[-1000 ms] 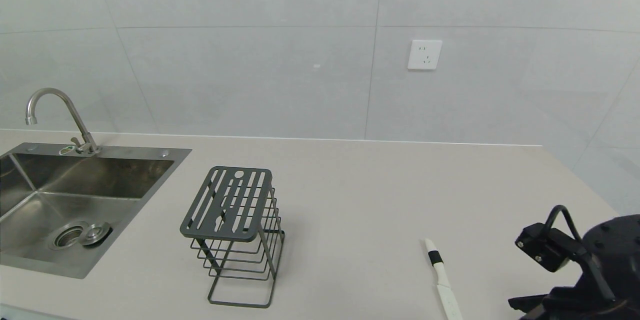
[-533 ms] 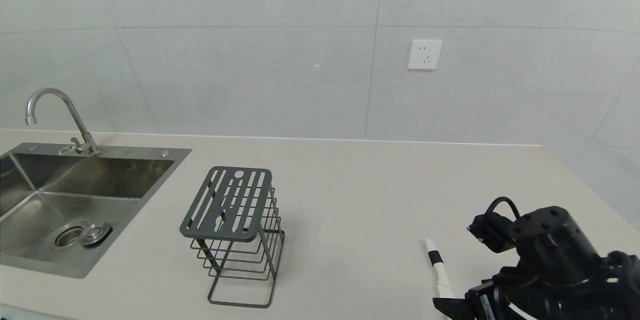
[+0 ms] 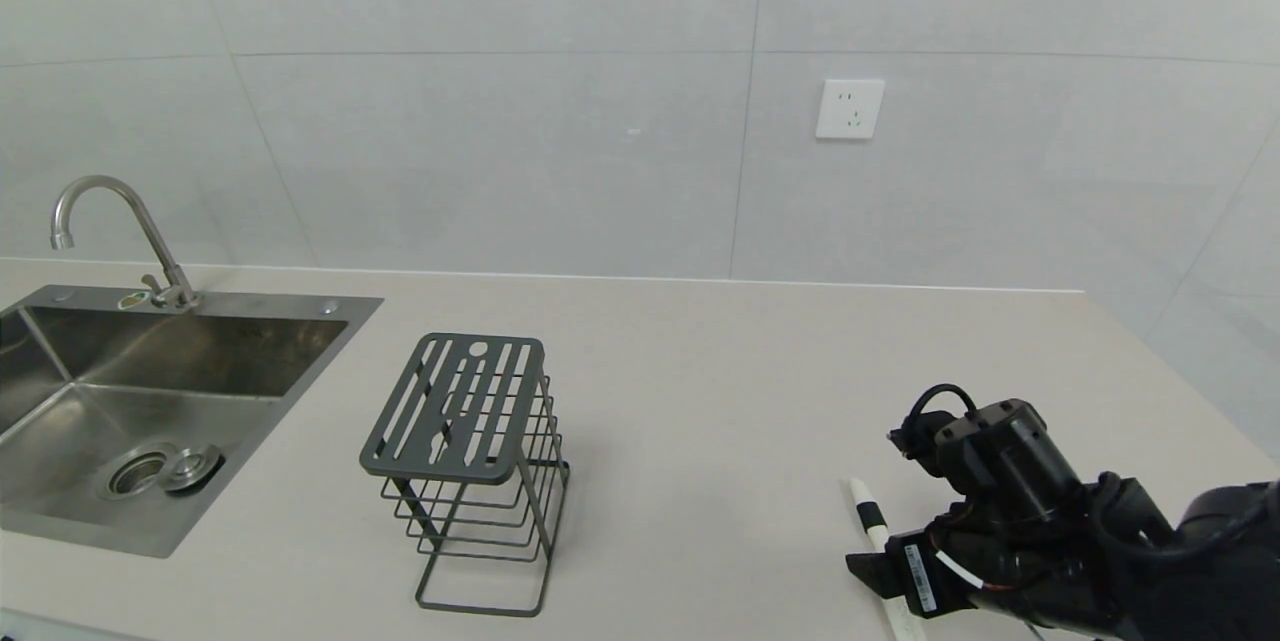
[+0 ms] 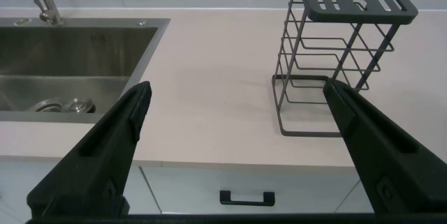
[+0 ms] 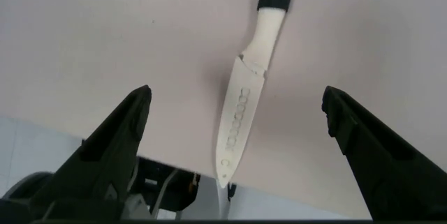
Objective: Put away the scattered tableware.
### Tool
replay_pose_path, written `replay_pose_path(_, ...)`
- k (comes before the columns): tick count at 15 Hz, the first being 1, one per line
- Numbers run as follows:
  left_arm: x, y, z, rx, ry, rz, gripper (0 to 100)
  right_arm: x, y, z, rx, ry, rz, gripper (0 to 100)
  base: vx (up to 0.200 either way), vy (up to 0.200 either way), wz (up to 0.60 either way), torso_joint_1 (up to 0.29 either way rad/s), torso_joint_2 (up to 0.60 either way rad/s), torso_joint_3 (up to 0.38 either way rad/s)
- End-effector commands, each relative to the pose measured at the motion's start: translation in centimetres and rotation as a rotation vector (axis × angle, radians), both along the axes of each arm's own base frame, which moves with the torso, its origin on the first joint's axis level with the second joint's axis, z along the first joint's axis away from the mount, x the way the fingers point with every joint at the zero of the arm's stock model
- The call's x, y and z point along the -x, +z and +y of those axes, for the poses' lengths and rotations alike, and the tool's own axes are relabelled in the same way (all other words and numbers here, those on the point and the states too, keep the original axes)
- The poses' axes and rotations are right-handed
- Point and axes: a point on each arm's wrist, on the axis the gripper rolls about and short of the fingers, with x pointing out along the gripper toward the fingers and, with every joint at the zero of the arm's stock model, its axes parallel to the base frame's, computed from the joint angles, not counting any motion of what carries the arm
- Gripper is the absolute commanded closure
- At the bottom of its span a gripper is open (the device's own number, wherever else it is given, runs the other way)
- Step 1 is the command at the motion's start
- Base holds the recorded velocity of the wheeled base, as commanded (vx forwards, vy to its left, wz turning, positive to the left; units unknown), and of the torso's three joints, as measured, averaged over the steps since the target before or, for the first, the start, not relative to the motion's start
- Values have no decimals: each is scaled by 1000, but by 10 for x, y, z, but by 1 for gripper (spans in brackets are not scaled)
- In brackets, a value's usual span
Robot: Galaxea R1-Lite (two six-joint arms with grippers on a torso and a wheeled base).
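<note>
A white knife (image 3: pixel 868 517) with a black band on its handle lies near the counter's front edge at the right. In the right wrist view the knife (image 5: pixel 246 109) lies lengthwise between my fingers, its blade tip reaching past the counter edge. My right gripper (image 3: pixel 890 576) hangs open above the blade, not touching it; the same gripper (image 5: pixel 237 158) shows both fingers wide apart. A dark wire knife rack (image 3: pixel 460 461) with a slotted top stands mid-counter. My left gripper (image 4: pixel 237 158) is open and empty, high before the counter front, facing the rack (image 4: pixel 342 49).
A steel sink (image 3: pixel 60 481) with a faucet (image 3: pixel 110 221) is set into the counter at the left. The sink (image 4: pixel 84 49) also lies left of the rack in the left wrist view. A drawer handle (image 4: pixel 246 198) sits below the counter edge. A wall outlet (image 3: pixel 849 108) is behind.
My right arm has swung left from the picture's right edge and now hangs over the knife's blade, hiding part of it. The knife and rack have not moved.
</note>
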Motion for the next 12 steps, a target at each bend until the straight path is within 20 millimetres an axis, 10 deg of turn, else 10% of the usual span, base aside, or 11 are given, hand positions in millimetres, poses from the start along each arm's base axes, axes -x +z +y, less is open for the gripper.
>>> replay_pose_path(1,0,0,0,0,0,1,0,-6,-20,0,54,-4,46,0,0,0,0,0,0,0)
replay_pose_path(12,0,0,0,0,0,1,0,-19,-43,10,84,3,58,0,0,0,0,0,0,0)
